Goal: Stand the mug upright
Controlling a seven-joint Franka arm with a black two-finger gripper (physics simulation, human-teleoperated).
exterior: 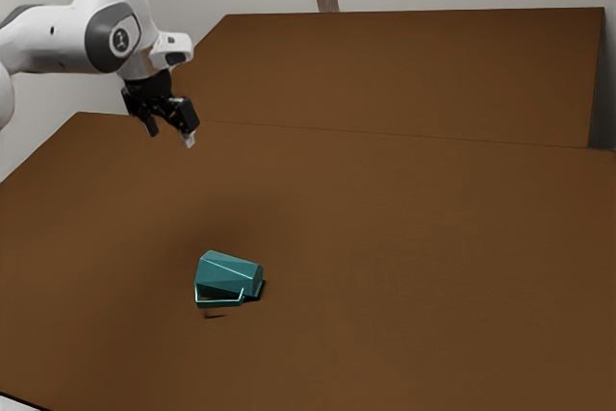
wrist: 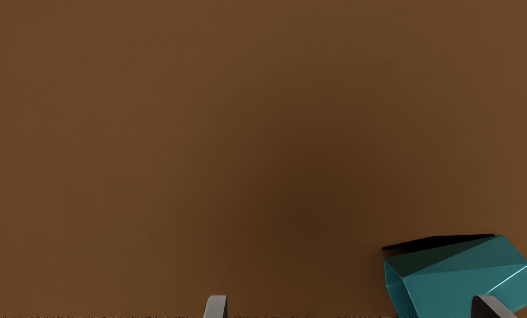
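Black two-finger gripper (exterior: 170, 136) open, fingers wide apart, nothing gripped; it hangs in the air on the white-and-grey arm (exterior: 101, 31), tips pointing down; teal faceted mug (exterior: 226, 274) is below the gripper and well apart from it, lying on its side on the brown tabletop (exterior: 433, 238); its thin angular teal handle (exterior: 219, 304) is on the exterior camera's side; in the wrist view one fingertip (wrist: 488, 307) overlaps the mug, no contact.

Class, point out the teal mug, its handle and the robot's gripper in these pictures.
Mug (exterior: 228, 274): exterior view, side of its body.
Handle (exterior: 219, 304): exterior view, its long straight bar.
Gripper (exterior: 171, 139): exterior view, midway between the tips of its fingers.
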